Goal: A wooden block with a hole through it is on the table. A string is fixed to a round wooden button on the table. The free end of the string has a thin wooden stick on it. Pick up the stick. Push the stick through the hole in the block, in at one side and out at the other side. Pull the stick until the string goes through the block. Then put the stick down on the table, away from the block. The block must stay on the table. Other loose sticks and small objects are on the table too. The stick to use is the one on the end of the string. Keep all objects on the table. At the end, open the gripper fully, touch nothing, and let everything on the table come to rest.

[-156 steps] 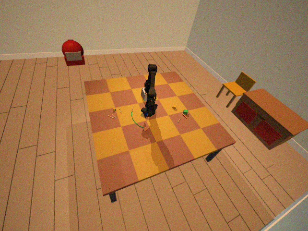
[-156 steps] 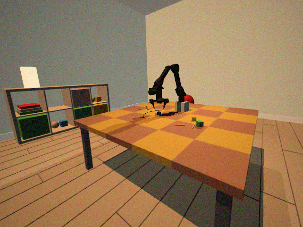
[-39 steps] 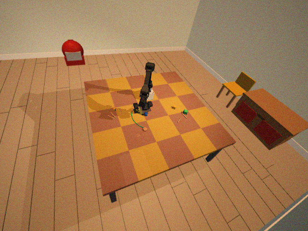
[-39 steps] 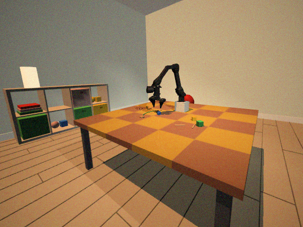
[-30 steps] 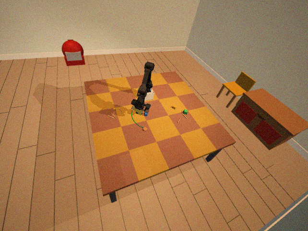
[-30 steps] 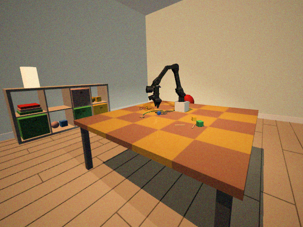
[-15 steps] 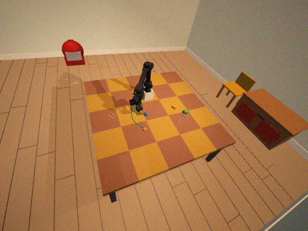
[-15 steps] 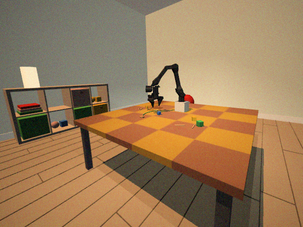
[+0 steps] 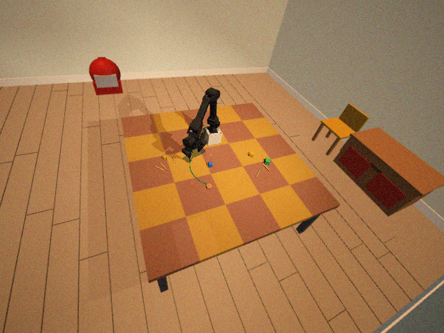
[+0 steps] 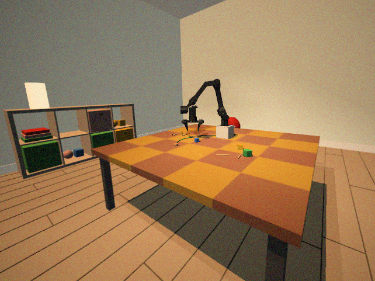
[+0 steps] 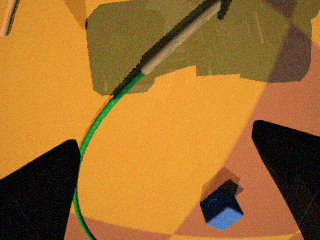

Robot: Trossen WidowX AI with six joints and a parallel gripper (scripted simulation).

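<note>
My gripper [image 9: 194, 154] [image 10: 193, 131] [image 11: 168, 139] is open and empty, above the table. The stick on the string [image 11: 182, 38] lies ahead of the fingers in the wrist view, its far end under a dark part; the arm hides it in the top view. The green string [image 9: 191, 169] [image 10: 183, 138] [image 11: 100, 119] curves from it past the left finger to the round button [image 9: 209, 185] [image 10: 176, 144]. A yellow block [image 9: 250, 154] [image 10: 240, 147] lies farther right in the top view; no hole can be made out, so I cannot tell if it is the holed block.
A blue cube [image 9: 209, 164] [image 10: 197, 140] [image 11: 222, 214] lies close to the gripper. A green cube [image 9: 267, 160] [image 10: 247, 152] and loose sticks lie near the yellow block. More loose sticks and a tiny yellow object [image 9: 165, 158] lie left in the top view. The white base [image 9: 214, 137] [image 10: 224, 132] stands behind.
</note>
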